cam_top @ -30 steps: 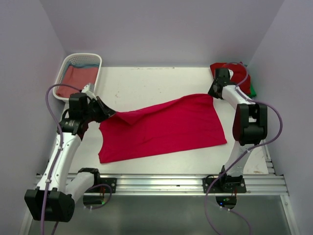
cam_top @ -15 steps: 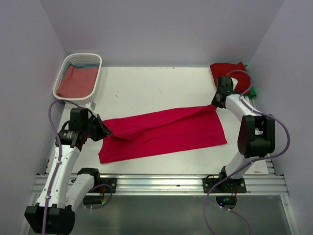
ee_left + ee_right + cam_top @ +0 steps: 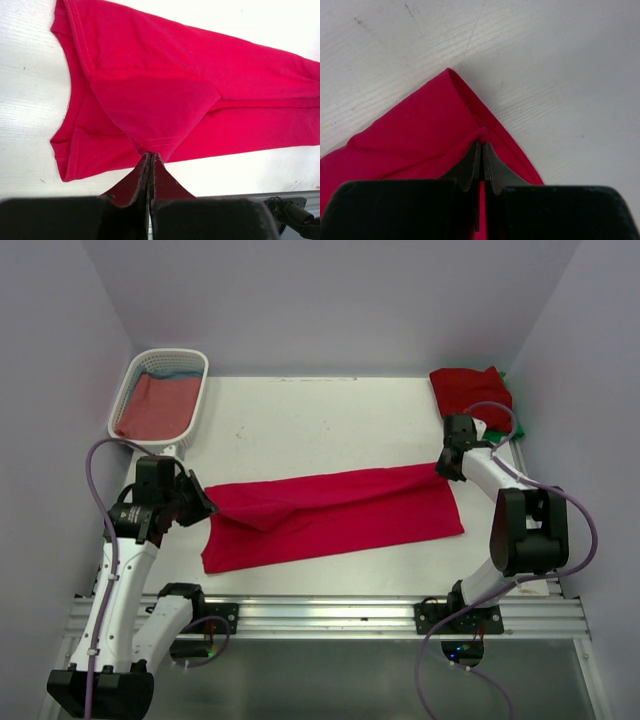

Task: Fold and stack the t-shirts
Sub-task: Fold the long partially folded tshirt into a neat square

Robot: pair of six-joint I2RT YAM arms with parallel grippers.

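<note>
Lengthwise fold in hand: left gripper (image 3: 206, 508) and right gripper (image 3: 440, 468), each clamped on the crimson t-shirt (image 3: 340, 512) spread across the table (image 3: 300, 420), must next lay its far edge onto the near hem.

crimson t-shirt (image 3: 340, 515): folded narrower | left gripper (image 3: 207, 508), right gripper (image 3: 438, 468): nearer, perhaps lower

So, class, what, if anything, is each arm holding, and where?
Both hold the crimson t-shirt: the left fingers pinch a stitched edge at its left end, the right fingers pinch a fold by its far right corner.
</note>
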